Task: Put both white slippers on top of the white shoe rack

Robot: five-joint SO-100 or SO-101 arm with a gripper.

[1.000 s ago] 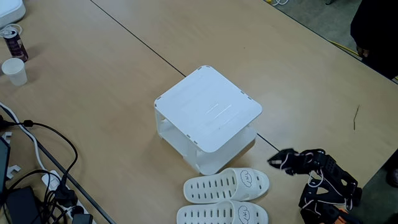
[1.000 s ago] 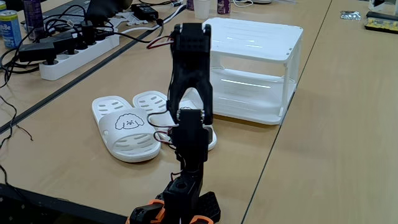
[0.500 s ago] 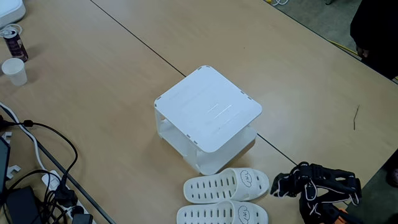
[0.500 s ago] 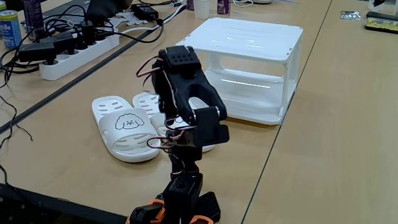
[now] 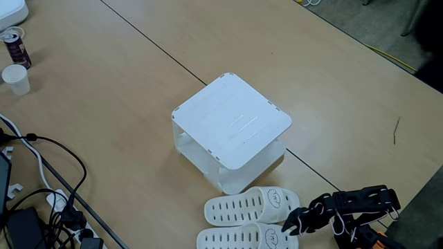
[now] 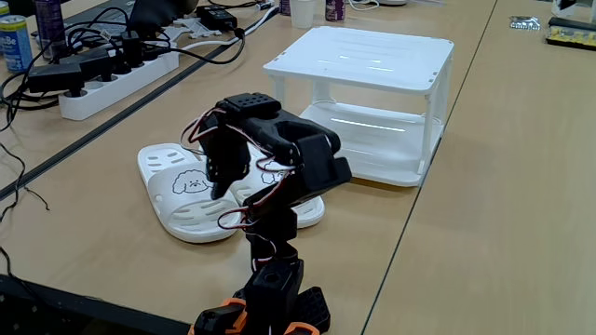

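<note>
The white shoe rack point(image 5: 232, 121) stands mid-table with its flat top bare; the other fixed view shows it point(image 6: 372, 56) behind the arm. Both white slippers lie side by side on the table in front of it, one point(image 5: 252, 205) nearer the rack and one point(image 5: 246, 237) at the frame's bottom edge. From the low fixed view, the near slipper point(image 6: 182, 209) shows its cartoon face, while the far slipper point(image 6: 222, 147) is partly hidden by the arm. My black gripper point(image 5: 291, 225) hangs low just right of the slippers' strap ends, tilted down over them point(image 6: 223, 172). How its jaws stand is unclear.
A power strip point(image 6: 102, 79) and tangled cables point(image 5: 41, 194) crowd the table's left side. A paper cup point(image 5: 15, 78) and a can point(image 5: 14, 45) stand at the far left. The arm's base point(image 6: 270, 312) sits at the table's near edge.
The arm has folded down from upright and swung the gripper forward and low, from beside the rack's corner to right over the slippers. Slippers and rack have not moved.
</note>
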